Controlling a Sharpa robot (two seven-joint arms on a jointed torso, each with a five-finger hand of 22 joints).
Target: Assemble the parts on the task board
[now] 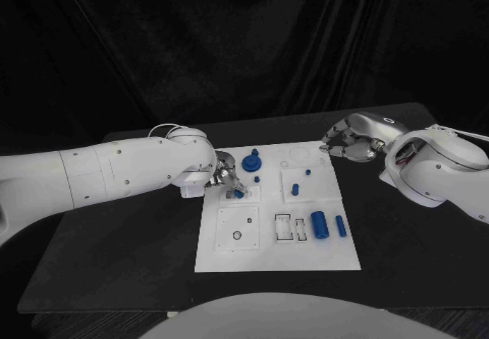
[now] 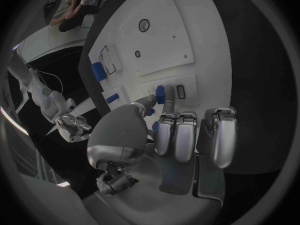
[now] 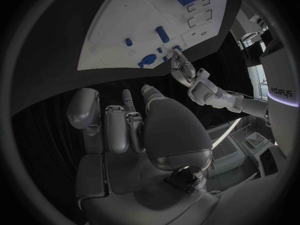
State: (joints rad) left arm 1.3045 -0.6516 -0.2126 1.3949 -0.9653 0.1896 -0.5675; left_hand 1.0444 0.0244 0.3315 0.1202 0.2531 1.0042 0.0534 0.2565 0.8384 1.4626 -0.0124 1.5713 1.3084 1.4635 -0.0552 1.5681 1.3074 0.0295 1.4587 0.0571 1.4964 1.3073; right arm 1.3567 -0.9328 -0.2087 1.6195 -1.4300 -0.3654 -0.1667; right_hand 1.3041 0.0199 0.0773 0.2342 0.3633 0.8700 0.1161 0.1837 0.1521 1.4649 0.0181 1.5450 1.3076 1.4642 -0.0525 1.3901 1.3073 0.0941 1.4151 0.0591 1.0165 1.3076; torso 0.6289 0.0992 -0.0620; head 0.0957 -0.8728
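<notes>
My left robot hand (image 1: 226, 176) is down over the upper left part of the task board (image 1: 267, 258), with a small blue part (image 2: 160, 94) pinched between thumb and a fingertip, right at a slot on the board. The step in hand, as I judge it, is seating this piece. To do it well I should keep the piece square to the slot, press straight down without dragging sideways, and let go only once it sits flush; the other fingers should stay lifted so they do not knock the round blue knob (image 1: 251, 164) standing just beside.

My right robot hand (image 1: 353, 145) hovers off the board's far right corner, above the black worktop (image 1: 122, 268), fingers curled in with nothing in them.

On the board, a short blue peg (image 1: 295, 189) stands in the upper right plate and a smaller one (image 1: 307, 171) sits near it. Lower down, a thick blue cylinder (image 1: 320, 224) and a thin blue bar (image 1: 340, 226) lie beside the rectangular cut-outs (image 1: 290, 227), which look unfilled. The lower left plate (image 1: 237, 227) shows only holes.
</notes>
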